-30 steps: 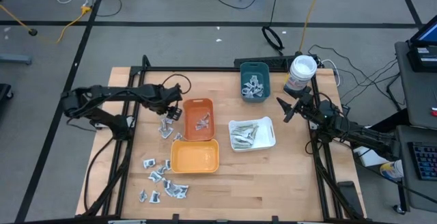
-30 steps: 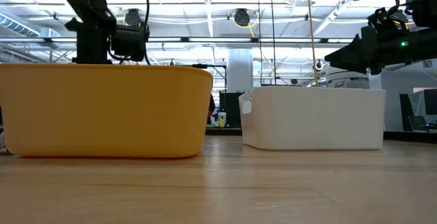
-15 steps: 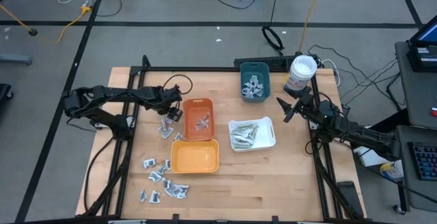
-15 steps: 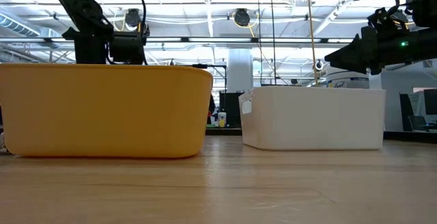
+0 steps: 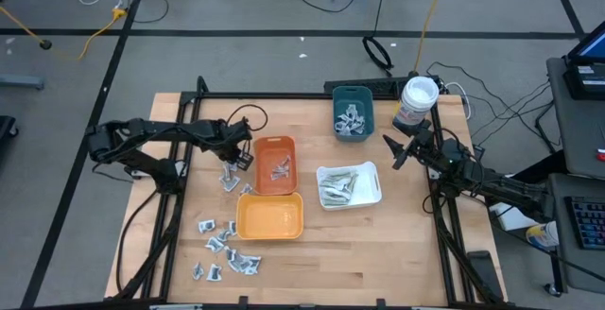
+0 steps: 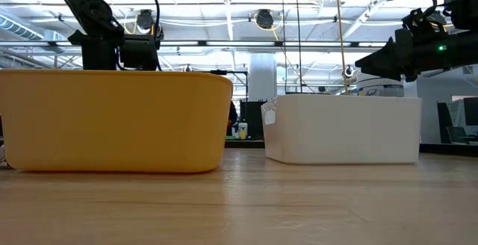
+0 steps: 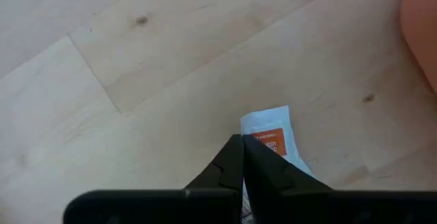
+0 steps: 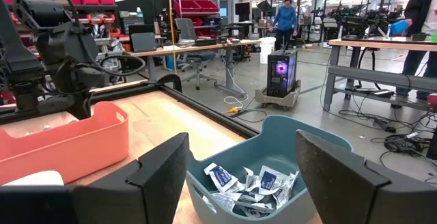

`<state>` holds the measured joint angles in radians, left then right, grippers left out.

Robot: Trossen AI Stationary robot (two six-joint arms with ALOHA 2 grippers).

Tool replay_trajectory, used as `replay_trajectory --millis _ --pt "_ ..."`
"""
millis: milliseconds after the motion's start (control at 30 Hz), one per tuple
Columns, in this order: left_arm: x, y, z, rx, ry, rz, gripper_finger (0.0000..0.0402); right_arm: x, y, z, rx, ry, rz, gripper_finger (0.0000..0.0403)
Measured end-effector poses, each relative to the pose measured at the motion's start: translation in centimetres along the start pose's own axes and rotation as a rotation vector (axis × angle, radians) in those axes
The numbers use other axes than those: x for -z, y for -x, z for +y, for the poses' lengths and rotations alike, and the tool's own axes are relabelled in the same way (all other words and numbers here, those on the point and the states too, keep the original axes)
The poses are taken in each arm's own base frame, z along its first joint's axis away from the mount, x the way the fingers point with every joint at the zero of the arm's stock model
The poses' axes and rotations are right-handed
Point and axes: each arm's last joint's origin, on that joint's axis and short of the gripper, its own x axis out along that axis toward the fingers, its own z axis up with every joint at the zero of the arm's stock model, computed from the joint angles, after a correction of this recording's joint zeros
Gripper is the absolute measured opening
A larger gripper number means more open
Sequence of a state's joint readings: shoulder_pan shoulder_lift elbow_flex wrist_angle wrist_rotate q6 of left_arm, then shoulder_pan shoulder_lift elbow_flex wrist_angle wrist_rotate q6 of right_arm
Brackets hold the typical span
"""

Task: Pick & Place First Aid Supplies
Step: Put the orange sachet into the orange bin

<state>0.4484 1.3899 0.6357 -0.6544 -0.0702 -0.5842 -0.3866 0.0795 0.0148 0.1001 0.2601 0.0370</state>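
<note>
Loose first aid supplies (image 5: 225, 249), small silvery packets, lie on the wood near the table's front left. A few more lie left of the orange tray (image 5: 275, 165). My left gripper (image 5: 235, 163) stands there, low over the table, shut on a white packet with an orange mark (image 7: 272, 139). My right gripper (image 5: 395, 153) hangs open at the table's right side, beside the white tray (image 5: 348, 185). It looks toward the teal tray (image 8: 263, 176), which holds packets. My left gripper has its two fingertips (image 7: 232, 157) closed together on the packet's near edge (image 7: 250, 132), coming from above and pointing down. The fingers cover the packet's lower part, so how much lies between them is hidden. The packet lies flat on the table.
A yellow tray (image 5: 269, 216) stands near the front, with the orange tray just behind it. The white tray holds pale strips. A white tub (image 5: 417, 100) stands at the far right beside the teal tray (image 5: 352, 111). Bare wood lies toward the front right.
My left gripper has come down a little toward the packets left of the orange tray and has shut there. My right arm has kept still.
</note>
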Motion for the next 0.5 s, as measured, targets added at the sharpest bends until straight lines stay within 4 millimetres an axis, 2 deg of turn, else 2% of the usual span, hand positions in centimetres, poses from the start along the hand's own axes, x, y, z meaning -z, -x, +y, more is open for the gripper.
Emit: replay_trajectory --millis 233,500 --pt "-0.1 0.4 0.0 0.006 0.001 0.028 0.0002 0.0 0.0 0.0 0.000 0.000 0.000 0.0263" --pt "-0.7 2.7 0.1 0.003 0.007 0.035 0.0001 0.0 0.0 0.0 0.000 0.000 0.000 0.0263"
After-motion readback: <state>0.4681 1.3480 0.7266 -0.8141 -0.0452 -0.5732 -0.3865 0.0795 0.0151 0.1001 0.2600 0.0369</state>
